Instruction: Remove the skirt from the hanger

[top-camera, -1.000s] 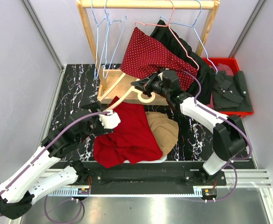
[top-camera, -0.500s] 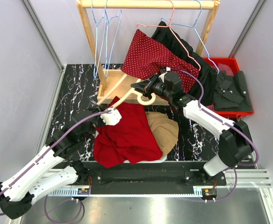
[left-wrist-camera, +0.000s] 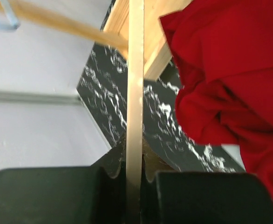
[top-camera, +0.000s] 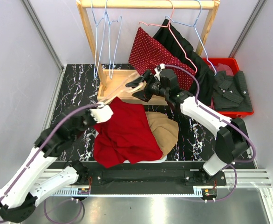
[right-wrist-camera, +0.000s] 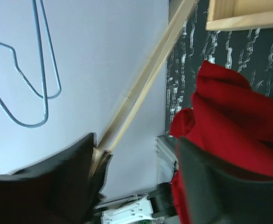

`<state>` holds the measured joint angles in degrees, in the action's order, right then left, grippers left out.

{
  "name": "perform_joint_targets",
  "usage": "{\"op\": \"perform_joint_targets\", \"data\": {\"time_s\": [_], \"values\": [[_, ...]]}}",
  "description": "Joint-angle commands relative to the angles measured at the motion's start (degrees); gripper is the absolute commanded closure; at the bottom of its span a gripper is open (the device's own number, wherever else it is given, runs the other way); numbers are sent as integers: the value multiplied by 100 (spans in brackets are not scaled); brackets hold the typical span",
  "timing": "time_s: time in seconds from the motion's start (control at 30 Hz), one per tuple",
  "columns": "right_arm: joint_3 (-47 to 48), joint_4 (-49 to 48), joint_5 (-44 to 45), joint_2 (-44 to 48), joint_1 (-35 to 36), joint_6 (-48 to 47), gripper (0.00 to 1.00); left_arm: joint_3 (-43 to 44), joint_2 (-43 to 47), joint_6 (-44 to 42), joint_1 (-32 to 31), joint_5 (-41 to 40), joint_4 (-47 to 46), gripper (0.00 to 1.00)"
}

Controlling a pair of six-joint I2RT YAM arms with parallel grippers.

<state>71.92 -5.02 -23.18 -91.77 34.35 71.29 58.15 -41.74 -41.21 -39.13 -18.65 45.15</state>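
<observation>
Left claw (left-wrist-camera: 134, 164) clamps the wooden hanger (left-wrist-camera: 135, 84); right claw (right-wrist-camera: 136, 149) stands wide. Red skirt (top-camera: 127, 129) lies heaped on the surface (top-camera: 76, 88) beside it. Lift the hanger straight away, watching for trailing cloth.

The skirt (top-camera: 125, 130) is soft, matt red cloth, creased; the hanger (left-wrist-camera: 135, 84) is smooth pale wood. The table (top-camera: 76, 88) looks like black veined stone, faintly glossy. The wire hangers (right-wrist-camera: 40, 65) are thin blue-coated metal, the rack (top-camera: 146, 4) bare wood, the bin (top-camera: 222, 61) red plastic

Skirt (top-camera: 125, 130): centre of my tabletop (top-camera: 76, 88), overlapping a garment (top-camera: 167, 130) on its right
Hanger (top-camera: 120, 88): above skirt's rear-left edge
Rack (top-camera: 87, 37): behind
Bin (top-camera: 227, 61): rear right
</observation>
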Motion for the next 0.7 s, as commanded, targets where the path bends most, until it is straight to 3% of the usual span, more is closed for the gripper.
{"op": "perform_joint_targets", "data": {"time_s": [0.0,0.1,0.23,0.37,0.53,0.67], "values": [[761,1089,477,184,10,-1703,12,1099,209,1078,353,406,1196,100],[806,1362,1311,588,19,-2433,0,1600,271,1922,564,932,1979,100],[465,1363,2193,1247,46,-3225,0,1963,175,2617,906,2240,2718,100],[-134,653,2633,2073,142,-4111,0,2112,-140,3329,1276,3690,2676,100],[-336,273,3117,3023,520,-5334,0,2902,-1105,4347,1654,3896,2026,100],[-398,281,3144,3401,547,-5608,1,4690,-2196,4657,1795,3642,1744,100]]}}
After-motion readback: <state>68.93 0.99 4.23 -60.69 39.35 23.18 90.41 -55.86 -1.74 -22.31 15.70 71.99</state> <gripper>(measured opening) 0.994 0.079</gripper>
